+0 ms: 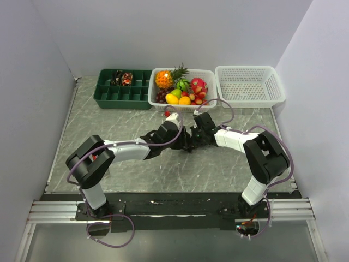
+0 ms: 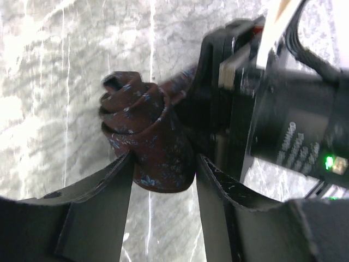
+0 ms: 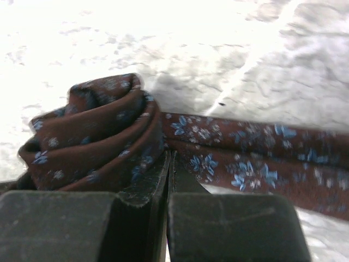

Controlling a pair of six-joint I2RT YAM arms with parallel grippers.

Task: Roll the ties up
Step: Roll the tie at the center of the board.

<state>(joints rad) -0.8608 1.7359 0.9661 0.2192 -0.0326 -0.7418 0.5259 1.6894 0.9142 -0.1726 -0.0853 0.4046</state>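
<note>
Biggest thing first: the table [image 1: 103, 114] looks like slick stone, so not much grip is offered under the fabric. The tie [image 3: 218, 158] is only partly rolled. A long loose tail [image 3: 283, 169] is laid flat off to the right of the right gripper [image 3: 169, 161], and the coil [image 3: 92, 136] is parked just left of it, touching the left finger. Those two fingers are pressed together. Whether a fold is nipped between them can't be told.

The left gripper [image 2: 163, 159] is parted, with the coil's lower end tucked between its fingers [image 2: 103, 202] and brushed by both inner faces. So, as far as can be judged, the roll isn't really being squeezed by anything.

What could go wrong:
- The coil could be sprung loose, since the layers look slack and lopsided.
- If the parted fingers are pulled away while fabric is rubbed by them, the roll could be dragged over or unwound.
- If the tail is tugged, the coil could be slid along instead of rolled.
- The two grippers are packed tight together, so one could easily be knocked by the other.
</note>
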